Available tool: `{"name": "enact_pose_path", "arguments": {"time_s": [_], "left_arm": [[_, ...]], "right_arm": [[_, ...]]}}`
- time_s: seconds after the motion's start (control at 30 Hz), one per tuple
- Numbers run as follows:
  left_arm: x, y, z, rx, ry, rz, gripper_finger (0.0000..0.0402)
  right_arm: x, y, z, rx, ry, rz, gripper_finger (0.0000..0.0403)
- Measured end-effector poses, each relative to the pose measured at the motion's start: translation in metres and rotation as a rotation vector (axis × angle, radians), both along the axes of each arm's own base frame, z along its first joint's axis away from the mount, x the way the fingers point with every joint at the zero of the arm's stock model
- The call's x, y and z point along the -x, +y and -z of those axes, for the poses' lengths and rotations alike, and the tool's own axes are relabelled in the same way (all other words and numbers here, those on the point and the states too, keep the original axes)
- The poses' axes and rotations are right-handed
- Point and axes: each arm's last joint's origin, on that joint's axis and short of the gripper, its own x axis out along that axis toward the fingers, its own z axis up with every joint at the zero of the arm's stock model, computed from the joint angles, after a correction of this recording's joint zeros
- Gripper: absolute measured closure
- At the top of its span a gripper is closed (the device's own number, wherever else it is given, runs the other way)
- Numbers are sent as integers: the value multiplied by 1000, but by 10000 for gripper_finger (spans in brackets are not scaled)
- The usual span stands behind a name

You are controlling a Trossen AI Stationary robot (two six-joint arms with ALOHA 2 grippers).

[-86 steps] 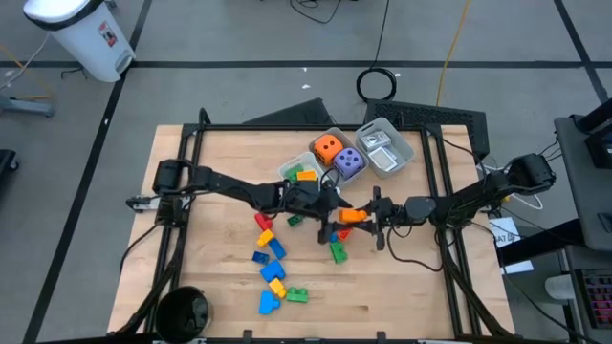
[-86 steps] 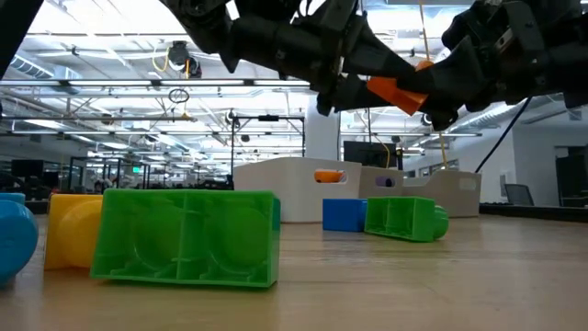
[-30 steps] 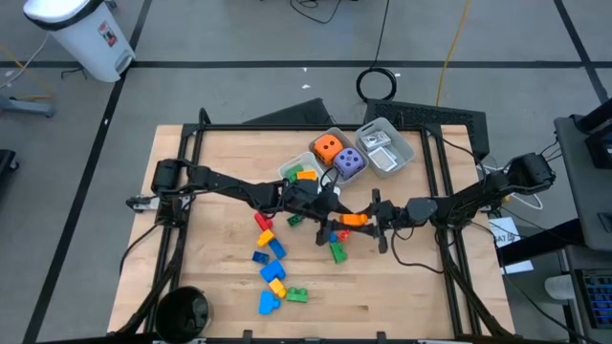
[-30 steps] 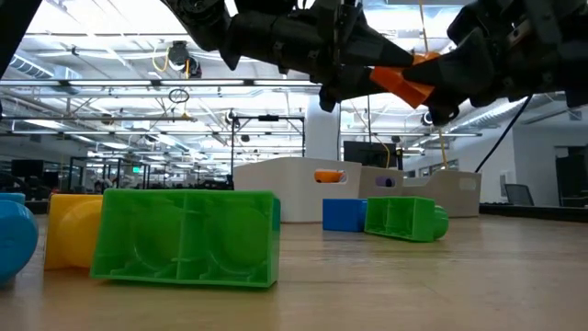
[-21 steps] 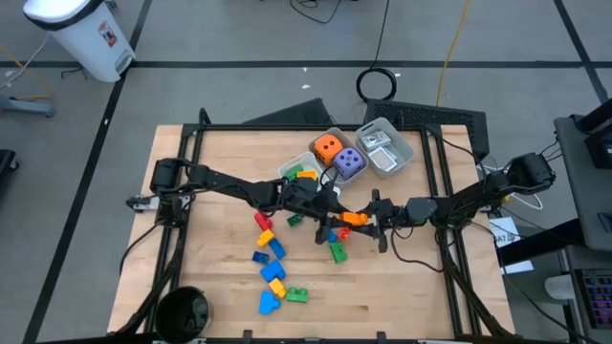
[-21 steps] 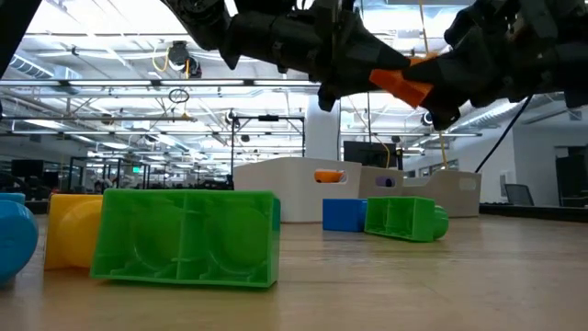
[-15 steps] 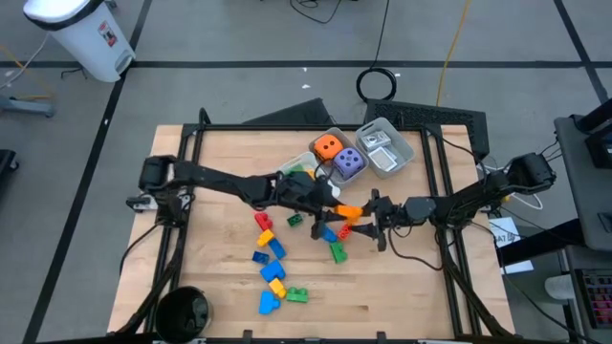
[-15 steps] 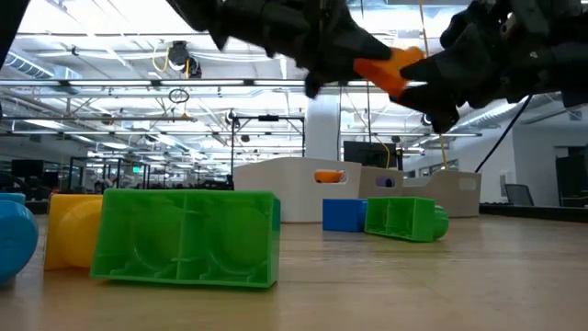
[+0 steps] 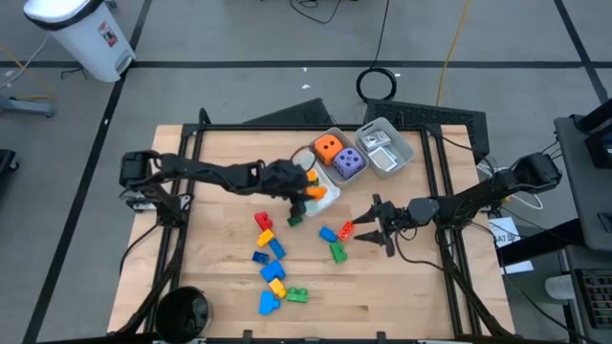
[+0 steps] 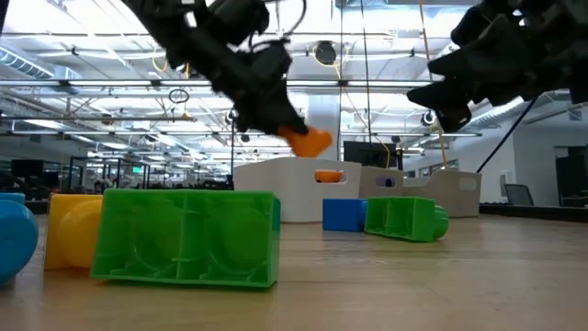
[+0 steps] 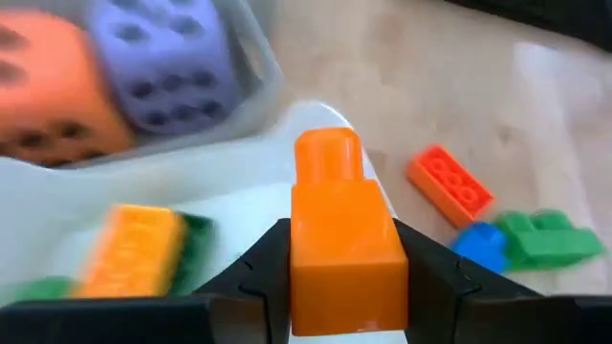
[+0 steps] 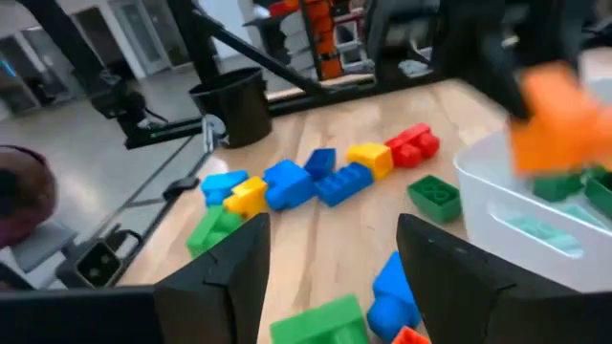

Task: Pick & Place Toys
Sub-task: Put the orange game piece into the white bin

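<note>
My left gripper is shut on an orange brick above the white tray, which holds a yellow brick and green ones. My right gripper is open and empty, above the table to the right of a blue brick, a red brick and a green brick. The orange die and the purple die sit in a clear tray behind. More bricks lie on the table nearer the front. My left gripper pinches the orange brick's block part by two opposite sides between its two fingers; the brick's single stud points away from the gripper. The fingers slant down from the table's left. The brick hangs lifted clear above the white tray.
A second clear tray with white cards stands at the back right. In the low view a big green brick and a yellow one lie close by. A black bin stands at the front left corner.
Both grippers were on the orange brick in mid-air. My right gripper has let go of it and opened. My left gripper has carried the brick a little left and toward the back, down to just above the white tray.
</note>
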Motion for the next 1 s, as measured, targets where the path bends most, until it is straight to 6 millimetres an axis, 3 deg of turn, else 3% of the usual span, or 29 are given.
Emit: {"name": "enact_pose_path", "arguments": {"time_s": [0.1, 0.2, 0.33, 0.5, 0.67, 1.0], "left_arm": [[0, 3, 17, 37, 22, -19, 243], [-3, 7, 23, 3, 19, -76, 173], [-5, 7, 23, -13, -3, -92, 90], [-7, 8, 19, -19, -42, -96, 29], [-9, 8, 16, -21, -85, -94, 7], [-10, 8, 15, -22, -93, -94, 9]], "right_arm": [[0, 0, -1, 11, -5, 4, 201], [0, 0, 0, 20, 2, 5, 202], [0, 0, 1, 33, 5, 5, 202], [-1, 0, 6, 91, 26, 26, 198], [-4, 5, 30, 209, 160, 88, 184], [-11, 1, 67, 185, 391, 66, 203]]}}
